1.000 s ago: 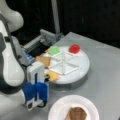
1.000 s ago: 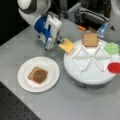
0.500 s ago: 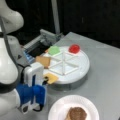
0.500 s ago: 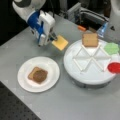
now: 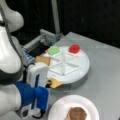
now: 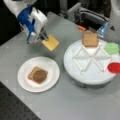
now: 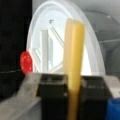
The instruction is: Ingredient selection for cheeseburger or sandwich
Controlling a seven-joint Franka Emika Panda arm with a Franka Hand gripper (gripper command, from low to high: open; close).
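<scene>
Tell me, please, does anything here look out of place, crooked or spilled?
Nothing is spilled or damaged. The only thing off a surface is the yellow cheese slice, clamped by the gripper and hanging tilted above the table. On the paper plate, the patty lies on a bread slice.

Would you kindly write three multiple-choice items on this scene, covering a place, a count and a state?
1. Where does the patty lie?
A. on bread on the paper plate
B. in the divided tray
C. on the bare table

2. How many bread slices are in the tray?
A. none
B. one
C. three

3. What is the claw doing?
A. hanging open
B. shut on the cheese slice
C. shut on the red piece

Answers:
1 A, the brown round sits on the tan square on the plate.
2 B, a single bread slice sits in the tray.
3 B, the wrist view shows the yellow slice clamped between the fingers.
</scene>
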